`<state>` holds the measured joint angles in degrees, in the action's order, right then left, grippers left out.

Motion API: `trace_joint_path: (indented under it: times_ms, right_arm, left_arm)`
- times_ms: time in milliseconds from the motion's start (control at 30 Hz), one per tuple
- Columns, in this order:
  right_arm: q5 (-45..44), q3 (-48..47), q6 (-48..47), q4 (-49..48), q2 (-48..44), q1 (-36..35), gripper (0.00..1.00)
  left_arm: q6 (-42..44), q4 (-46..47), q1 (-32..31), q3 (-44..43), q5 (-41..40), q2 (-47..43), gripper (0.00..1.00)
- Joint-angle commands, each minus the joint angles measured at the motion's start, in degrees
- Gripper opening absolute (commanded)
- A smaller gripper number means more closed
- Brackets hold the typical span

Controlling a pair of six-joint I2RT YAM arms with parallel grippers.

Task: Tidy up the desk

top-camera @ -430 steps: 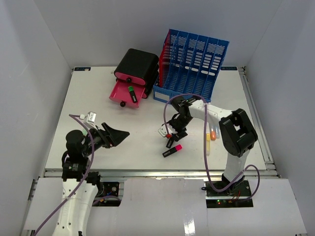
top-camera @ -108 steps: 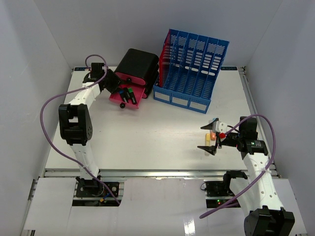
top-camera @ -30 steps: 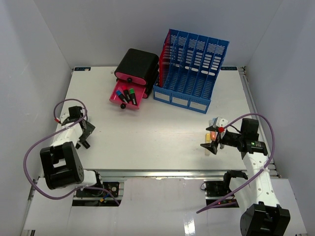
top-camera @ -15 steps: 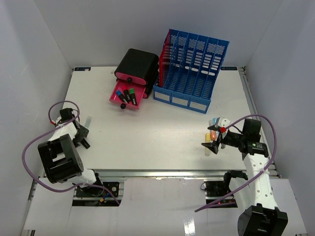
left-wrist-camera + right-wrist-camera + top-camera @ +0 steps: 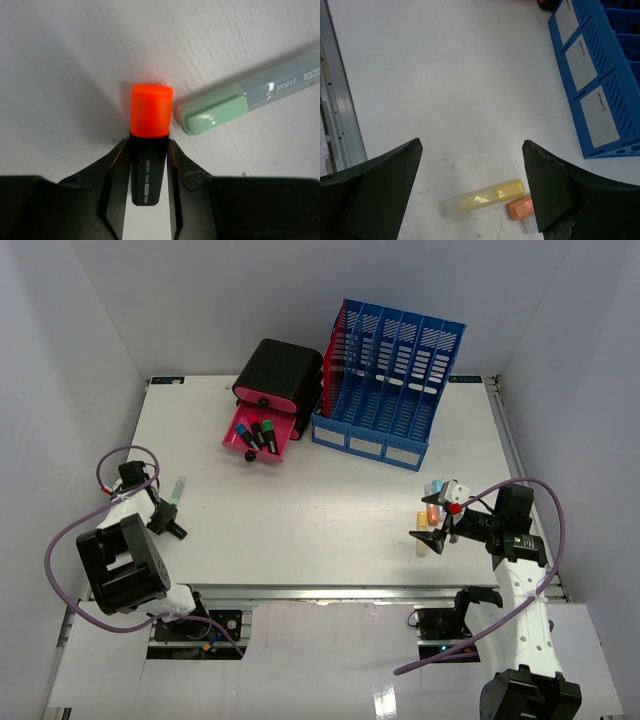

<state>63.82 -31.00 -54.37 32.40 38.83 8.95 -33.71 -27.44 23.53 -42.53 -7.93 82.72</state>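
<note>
**Surface** (image 5: pixel 330 502): white top filling the middle of the overhead view, grey walls around it, arm bases at its bottom edge.

1. **Left claw** (image 5: pixel 148 155), lower left of the overhead view. Clamped on a black marker (image 5: pixel 151 120) with an orange cap, one finger against each side of the barrel; the cap sticks out beyond the tips and the marker lies on the surface.
2. **Mint pen** (image 5: pixel 260 90), just right of the cap, about touching it.
   - Risk: a lift may drag or flick this pen, because it lies against the cap.
   - Risk: the grip sits just behind the cap, so the marker could pivot or slip.
3. **Pink drawer** (image 5: pixel 234 430), upper centre, pulled open under a black box (image 5: pixel 280 375), with several markers (image 5: pixel 258 433) inside. Likely the marker's destination; a tilted marker could catch its rim.
4. **Blue rack** (image 5: pixel 395 380), upper right of centre, upright, just beside the box.
5. **Right claw** (image 5: pixel 471 150), lower right. Fingers wide apart, holding nothing, hanging above a yellow pen (image 5: pixel 485 199) and an orange pen (image 5: pixel 521 207) that lie together.
   - Risk: a descent could pinch both pens or knock one aside.
</note>
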Motion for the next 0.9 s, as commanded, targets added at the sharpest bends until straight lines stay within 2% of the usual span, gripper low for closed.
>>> trace_joint_path:
  times_ms: [0,67,200,233,300,400,500,567,667,867]
  right_arm:
    - [2.8,0.0,0.1,-0.9,-1.6,0.2,0.88]
    - [2.9,0.0,0.1,-0.8,-2.1,0.2,0.88]
    - [3.5,-0.1,-0.1,-0.8,-2.7,0.2,0.88]
    - [3.7,-0.1,-0.1,-0.8,-2.9,0.2,0.88]
    - [4.0,-0.1,-0.1,-0.7,-3.3,0.3,0.88]
    - [4.4,-0.1,-0.1,-0.7,-3.8,0.2,0.88]
    - [4.7,-0.2,0.0,-0.6,-4.5,0.3,0.88]
    - [4.9,-0.2,-0.1,-0.6,-4.6,0.3,0.88]
    - [5.1,-0.3,0.0,-0.7,-4.8,0.2,0.88]
    - [5.0,-0.3,-0.4,-0.1,-6.0,0.3,0.88]
  left_arm:
    - [-1.0,-4.2,-0.1,0.9,4.5,-5.6,0.16]
    - [-1.6,-5.5,-0.1,0.0,6.6,-10.3,0.14]
    - [-4.1,-6.5,-0.1,-1.7,18.2,-20.6,0.11]
    - [-5.3,-6.1,-0.1,-2.1,21.6,-22.5,0.11]
    - [-7.4,-3.4,-0.2,-1.7,34.4,-25.4,0.10]
    - [-9.5,3.8,-1.8,-1.5,44.3,-27.1,0.09]
    - [-11.4,10.9,-4.3,-2.9,49.8,-24.8,0.09]
    - [-11.8,14.4,-8.6,-4.8,53.3,-19.5,0.10]
    - [-11.7,17.5,-15.5,-11.1,52.9,-12.8,0.10]
    - [-9.9,18.0,-21.7,-23.3,48.9,1.8,0.11]
